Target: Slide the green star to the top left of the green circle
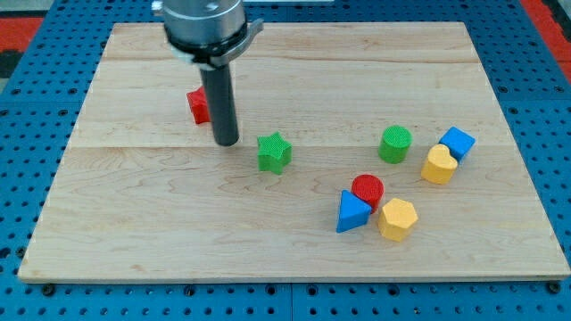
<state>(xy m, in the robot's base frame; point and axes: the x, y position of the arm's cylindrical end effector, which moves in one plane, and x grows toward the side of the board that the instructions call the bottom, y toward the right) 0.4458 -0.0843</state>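
Rod down on the wooden board point(161, 232), my tip point(227, 143) resting a little left of the board's middle. No jaws to spread or press: just a plain dark rod, touching no block at its lower end.

Green star point(274, 152) just to the view's right of my tip and slightly lower, with a narrow strip of bare wood between the two. Lying flat, near the board's centre.

Green circle point(395, 144) well to the view's right of the star, at about the same height in the view. So the star sits left of the circle, not above it.

Red star point(196, 106) up and left of my tip, partly hidden behind the rod; only its left part visible.

Right of the green circle, a yellow heart point(438, 165) touching a blue cube point(458, 142) at its upper right.

Lower down, a tight cluster: red circle point(367, 189), blue triangle point(351, 213) against its lower left, yellow hexagon point(398, 219) against its lower right. All three well apart from the green star.
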